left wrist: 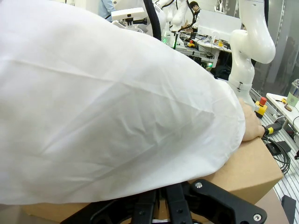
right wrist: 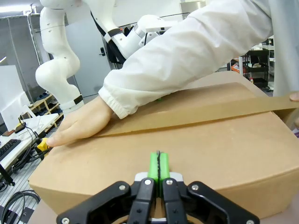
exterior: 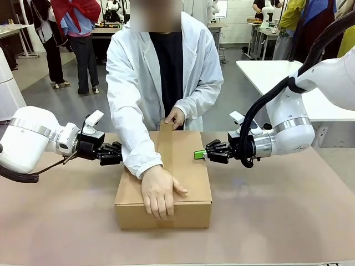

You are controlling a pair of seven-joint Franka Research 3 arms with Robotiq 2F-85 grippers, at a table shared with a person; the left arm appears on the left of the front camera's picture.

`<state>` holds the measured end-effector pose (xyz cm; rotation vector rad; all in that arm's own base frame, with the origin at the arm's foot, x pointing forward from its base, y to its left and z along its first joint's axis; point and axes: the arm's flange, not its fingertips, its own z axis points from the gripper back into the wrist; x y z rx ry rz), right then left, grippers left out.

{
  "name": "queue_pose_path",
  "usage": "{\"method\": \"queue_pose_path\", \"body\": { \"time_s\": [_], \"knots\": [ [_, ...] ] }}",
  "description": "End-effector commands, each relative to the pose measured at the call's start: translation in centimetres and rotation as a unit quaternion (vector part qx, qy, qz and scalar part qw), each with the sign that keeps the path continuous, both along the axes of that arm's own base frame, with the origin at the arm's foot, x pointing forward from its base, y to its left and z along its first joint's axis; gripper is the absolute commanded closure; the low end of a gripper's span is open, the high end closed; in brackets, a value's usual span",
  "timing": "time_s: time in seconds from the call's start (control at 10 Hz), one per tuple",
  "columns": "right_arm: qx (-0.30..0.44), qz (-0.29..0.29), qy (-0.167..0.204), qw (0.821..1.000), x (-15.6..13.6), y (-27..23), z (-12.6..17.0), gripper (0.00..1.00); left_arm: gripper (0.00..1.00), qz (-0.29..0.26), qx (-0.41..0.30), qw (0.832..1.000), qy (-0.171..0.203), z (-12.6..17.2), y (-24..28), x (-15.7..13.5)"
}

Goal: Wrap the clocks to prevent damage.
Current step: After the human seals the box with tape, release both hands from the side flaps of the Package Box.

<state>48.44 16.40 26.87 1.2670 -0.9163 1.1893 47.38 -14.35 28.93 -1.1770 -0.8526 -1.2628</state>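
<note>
While the person's hand (exterior: 160, 191) presses the brown cardboard box (exterior: 188, 166) at frame centre, the right gripper (exterior: 198, 154) touches its side, pads together; the left gripper is shut.

Clocks: hidden, their state and pose cannot be told.
Box: brown cardboard box (exterior: 191, 166), flaps closed, lying flat on the worktop (exterior: 277, 210).
Seam: brown tape (exterior: 166, 147) runs along the lid, pressed under a person's hand (exterior: 160, 191).
</note>
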Motion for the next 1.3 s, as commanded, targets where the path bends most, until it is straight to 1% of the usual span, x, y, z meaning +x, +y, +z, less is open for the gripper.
{"method": "queue_pose_path", "body": {
  "time_s": [0.0,1.2],
  "knots": [
    [-0.001,-0.009,0.003,1.0,-0.28,0.11,-0.49,0.99,1.0,0.007,0.003,1.0,-0.009,-0.35,-0.11,0.05],
    [-0.001,-0.009,0.003,1.0,-0.28,0.11,-0.49,0.99,1.0,0.007,0.003,1.0,-0.009,-0.35,-0.11,0.05]
  ]
}}
